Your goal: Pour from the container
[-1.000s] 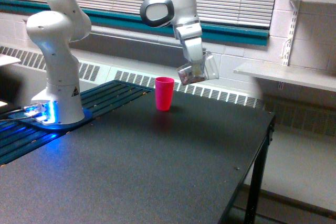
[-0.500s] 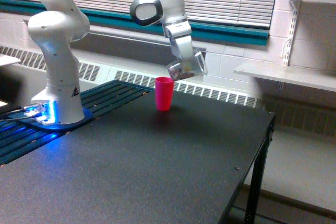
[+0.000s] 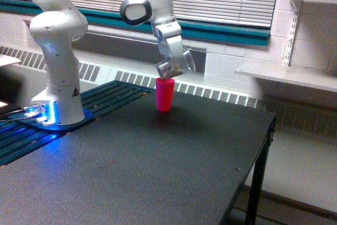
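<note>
The jaws grip the clear cup (image 3: 176, 67), which hangs tipped steeply over, its mouth pointing down and toward the exterior view's left, brownish candies gathered near the lip. The red cup (image 3: 165, 94) stands upright on the dark bench (image 3: 158, 172) directly below the jaws, its rim just under the clear cup's mouth. The pour depends on that mouth staying above the red rim.

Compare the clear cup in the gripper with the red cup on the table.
The clear cup is see-through, with dark contents showing; the red cup is opaque. The clear cup is held in the air by the gripper and tipped over; the red cup stands upright on the table. Both look about the same size.
</note>
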Robot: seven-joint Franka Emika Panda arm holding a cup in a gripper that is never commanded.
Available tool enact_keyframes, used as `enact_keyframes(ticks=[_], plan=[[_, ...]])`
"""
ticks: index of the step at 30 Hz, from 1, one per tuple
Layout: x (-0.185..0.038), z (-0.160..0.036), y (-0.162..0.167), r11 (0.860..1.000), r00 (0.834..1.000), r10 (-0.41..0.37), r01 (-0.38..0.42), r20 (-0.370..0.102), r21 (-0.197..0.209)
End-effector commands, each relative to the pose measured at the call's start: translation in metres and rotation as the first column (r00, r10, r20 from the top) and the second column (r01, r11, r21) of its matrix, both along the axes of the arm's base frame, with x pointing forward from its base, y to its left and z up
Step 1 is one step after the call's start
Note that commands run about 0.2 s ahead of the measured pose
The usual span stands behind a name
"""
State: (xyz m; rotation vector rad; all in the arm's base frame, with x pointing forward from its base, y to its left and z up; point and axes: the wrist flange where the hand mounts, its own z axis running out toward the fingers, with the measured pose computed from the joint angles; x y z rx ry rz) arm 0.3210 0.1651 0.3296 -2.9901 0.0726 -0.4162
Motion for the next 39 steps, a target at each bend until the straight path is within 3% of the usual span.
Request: enact_keyframes(ticks=[1,23,39], plan=[[-0.017,-0.008,0.005,0.998,0.998,0.058,-0.058,-0.026,-0.013],[-0.052,-0.019,0.047,0.987,0.985,0.148,-0.153,-0.088,-0.044],[-0.083,-0.028,0.072,0.985,0.98,0.16,-0.167,-0.121,-0.048]])
